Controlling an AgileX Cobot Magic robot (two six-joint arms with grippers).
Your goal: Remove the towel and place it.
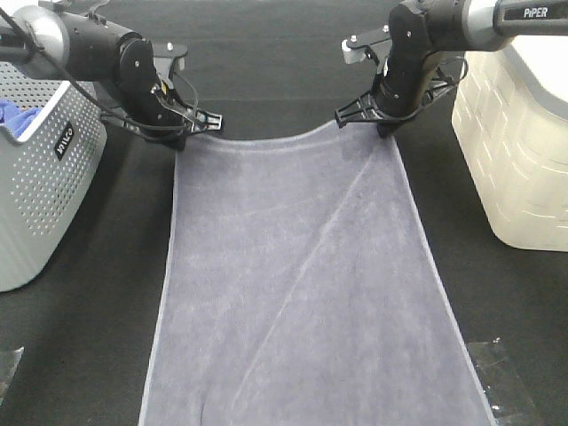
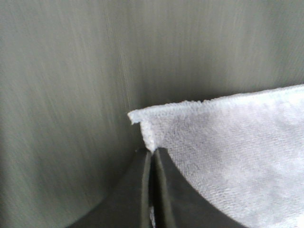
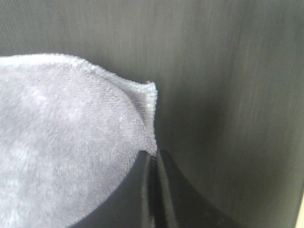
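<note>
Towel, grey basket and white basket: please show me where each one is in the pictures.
towel (image 1: 302, 293): exterior high view, the middle of its flat cloth.
grey basket (image 1: 44, 169): exterior high view, its perforated side wall.
white basket (image 1: 515, 151): exterior high view, its woven side wall.

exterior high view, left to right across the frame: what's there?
grey basket → left gripper shut on the towel's left far corner → towel → right gripper shut on the towel's right far corner → cream basket
</note>
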